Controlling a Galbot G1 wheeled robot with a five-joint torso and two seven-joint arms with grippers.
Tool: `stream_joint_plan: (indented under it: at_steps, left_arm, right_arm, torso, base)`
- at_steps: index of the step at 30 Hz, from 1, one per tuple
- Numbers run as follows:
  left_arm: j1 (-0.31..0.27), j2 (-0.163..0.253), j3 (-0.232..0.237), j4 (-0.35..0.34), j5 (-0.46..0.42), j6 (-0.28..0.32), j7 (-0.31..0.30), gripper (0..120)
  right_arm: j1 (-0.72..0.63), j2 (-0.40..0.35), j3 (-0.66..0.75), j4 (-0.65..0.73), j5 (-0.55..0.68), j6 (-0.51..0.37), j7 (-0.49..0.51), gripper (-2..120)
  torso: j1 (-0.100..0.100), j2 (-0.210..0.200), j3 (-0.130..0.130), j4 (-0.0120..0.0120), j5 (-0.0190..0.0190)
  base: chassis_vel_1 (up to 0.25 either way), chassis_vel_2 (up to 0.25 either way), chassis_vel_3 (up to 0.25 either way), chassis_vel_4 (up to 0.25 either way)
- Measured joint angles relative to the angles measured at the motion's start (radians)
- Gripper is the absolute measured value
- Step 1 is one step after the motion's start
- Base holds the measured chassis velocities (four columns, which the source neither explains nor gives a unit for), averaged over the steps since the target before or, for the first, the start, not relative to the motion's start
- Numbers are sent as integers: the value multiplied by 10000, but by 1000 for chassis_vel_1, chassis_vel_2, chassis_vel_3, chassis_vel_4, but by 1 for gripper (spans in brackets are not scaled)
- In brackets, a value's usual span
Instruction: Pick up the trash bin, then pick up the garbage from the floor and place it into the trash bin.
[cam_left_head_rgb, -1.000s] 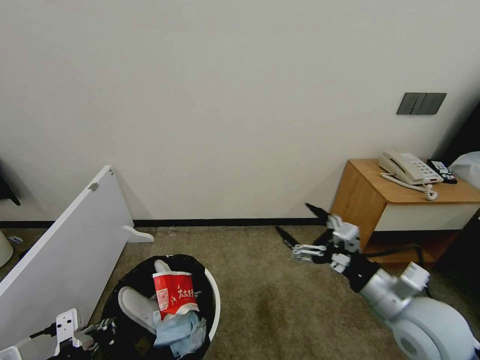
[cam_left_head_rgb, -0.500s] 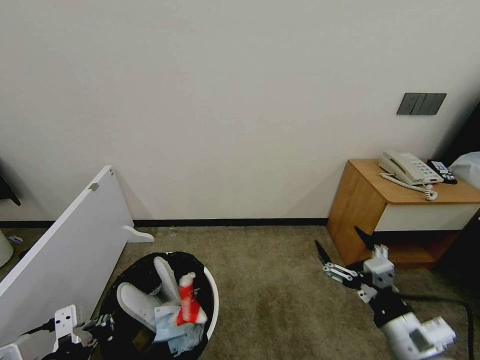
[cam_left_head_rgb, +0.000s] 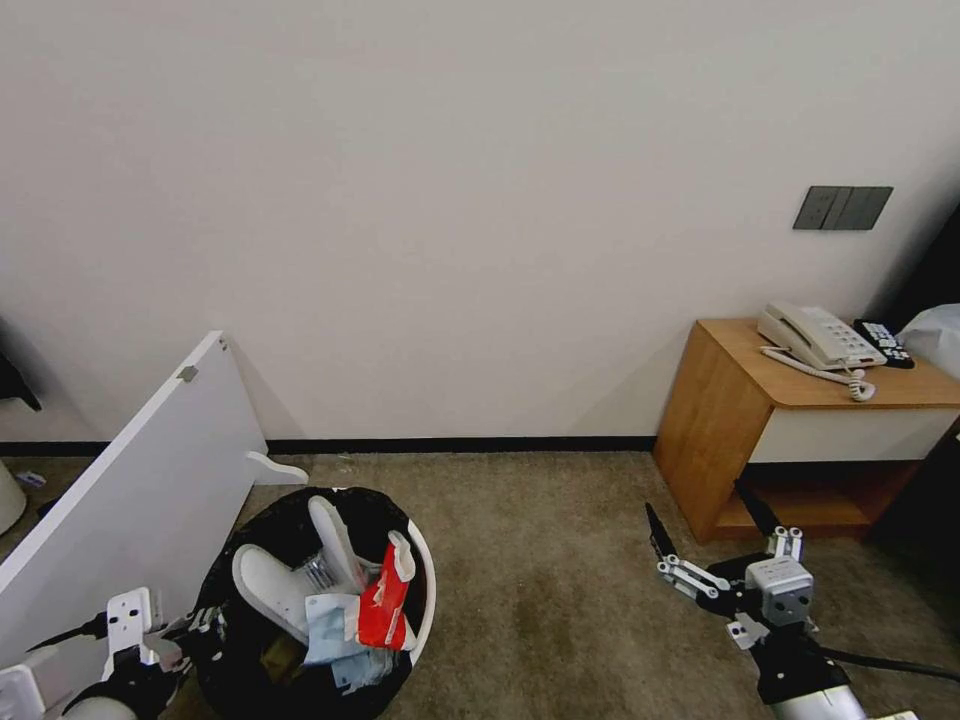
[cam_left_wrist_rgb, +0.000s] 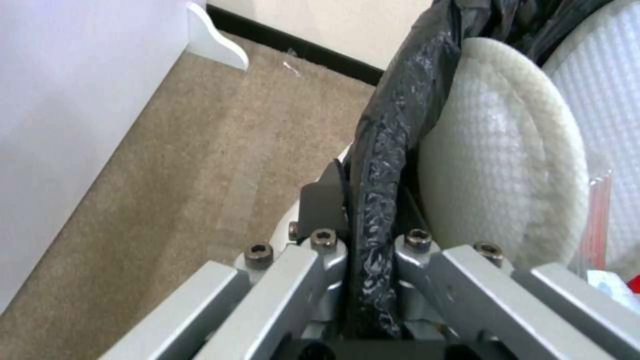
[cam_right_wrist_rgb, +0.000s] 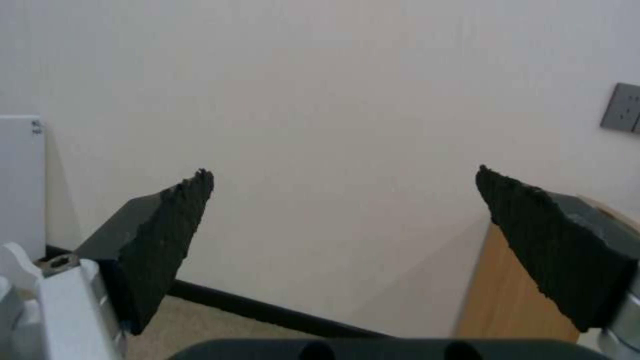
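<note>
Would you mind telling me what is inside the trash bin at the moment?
Inside the trash bin, on its black bag, lie two white slippers, a red-white packet and a pale-blue wad. Anything beneath them is covered. The left gripper clamps the bin's rim.

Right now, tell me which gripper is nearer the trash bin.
Left. The left gripper is shut on the trash bin at its bag-lined rim. The right gripper hangs open above the floor, well off to the bin's right, beside the wooden nightstand.
</note>
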Motion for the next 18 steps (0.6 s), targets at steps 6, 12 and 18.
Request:
stream_joint_plan:
  at_steps: [6, 12, 18]
  left_arm:
    - [-101, 238, -73, 0, -228, 0, -20, 2]
    - [-232, 449, -103, 0, -476, 0, -55, 2]
    - [-417, 636, -116, 0, -697, 16, -110, 2]
  right_arm:
    - [45, 162, -109, -94, -93, 183, -95, 100]
    - [116, 395, -428, -344, -484, 455, -72, 100]
    - [242, 542, -519, -549, -716, 680, -56, 100]
  torso:
    - [1, 0, 0, -2, 0]
    - [1, 0, 0, -1, 0]
    - [1, 0, 0, -1, 0]
  base:
    - [0, 0, 0, 0]
    - [0, 0, 0, 0]
    - [0, 0, 0, 0]
